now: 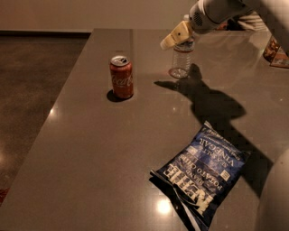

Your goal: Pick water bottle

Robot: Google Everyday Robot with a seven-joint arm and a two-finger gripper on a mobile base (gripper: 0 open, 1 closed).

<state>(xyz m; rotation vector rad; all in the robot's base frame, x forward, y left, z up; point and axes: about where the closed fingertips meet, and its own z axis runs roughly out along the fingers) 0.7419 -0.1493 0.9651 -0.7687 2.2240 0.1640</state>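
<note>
1 long grey table [90, 149] fills most of the view, with dark floor along its left side. The robot's pale arm [221, 11] reaches in from the upper right and throws a broad shadow across the right half of the tabletop.

1 blue chip bag [203, 173] with white lettering lies flat near the front right, well apart from everything else. 1 orange-red soda can [121, 76] stands upright toward the left, its top unopened as far as can be seen.

1 water bottle [181, 61], clear and ribbed, stands upright on the far part of the table, to the right of the can and apart from it. The gripper [170, 40], tipped in pale yellow, is at the bottle's upper left, level with its neck and overlapping its top from this angle. Whether it touches the bottle cannot be told, nor how wide it is set.

1 small brown thing [271, 47] sits at the far right edge, partly cut off.
</note>
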